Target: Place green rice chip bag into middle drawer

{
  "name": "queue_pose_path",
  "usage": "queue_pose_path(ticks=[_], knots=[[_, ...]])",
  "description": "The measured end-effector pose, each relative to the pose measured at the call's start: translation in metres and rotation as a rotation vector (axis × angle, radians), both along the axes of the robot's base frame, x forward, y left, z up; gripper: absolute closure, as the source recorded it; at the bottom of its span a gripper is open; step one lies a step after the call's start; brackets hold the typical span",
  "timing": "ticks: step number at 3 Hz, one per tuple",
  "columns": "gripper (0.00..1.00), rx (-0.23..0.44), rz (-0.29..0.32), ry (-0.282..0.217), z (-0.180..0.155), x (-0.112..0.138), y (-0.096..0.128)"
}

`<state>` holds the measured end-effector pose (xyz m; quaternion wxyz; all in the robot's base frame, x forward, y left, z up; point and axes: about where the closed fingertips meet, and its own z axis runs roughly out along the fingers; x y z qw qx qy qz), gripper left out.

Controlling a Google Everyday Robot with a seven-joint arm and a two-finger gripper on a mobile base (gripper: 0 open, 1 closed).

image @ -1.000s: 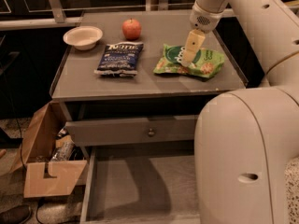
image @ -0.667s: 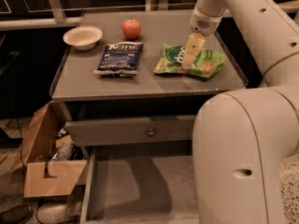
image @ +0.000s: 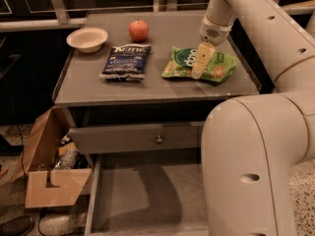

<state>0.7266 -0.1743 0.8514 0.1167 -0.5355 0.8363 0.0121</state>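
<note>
- The claw is hanging from the white arm over the right part of the table, pointing down and tilting slightly to the left.
- How wide the claw is standing cannot be told from this view; it is showing as a single cream-coloured shape.
- The claw's tip is overlapping the middle of the green rice chip bag. Whether it is touching the bag or hovering just above it cannot be told.
- The green rice chip bag is lying flat on the table, right of centre and near the right edge, with its round logo showing left of the claw and its chip pictures to the right.
- A dark blue chip bag is lying flat to the left of the green one, apart from it.
- A red apple is sitting behind the blue bag, and a pale bowl is sitting near the table's back left corner.
- Below the tabletop, a grey drawer with a small round knob is standing slightly out.
- Under it, the middle drawer is standing pulled well out, showing its flat grey floor; the robot's white body is covering its right side.
- A cardboard box is sitting on the floor left of the drawers.
</note>
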Motion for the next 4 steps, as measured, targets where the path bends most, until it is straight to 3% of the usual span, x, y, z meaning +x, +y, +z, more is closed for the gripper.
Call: queue_pose_path(ticks=[2,4], knots=[[0.00,-0.007,-0.003,0.030,-0.018,-0.003,0.001],[0.50,-0.003,-0.003,0.017,-0.021,0.002,0.003]])
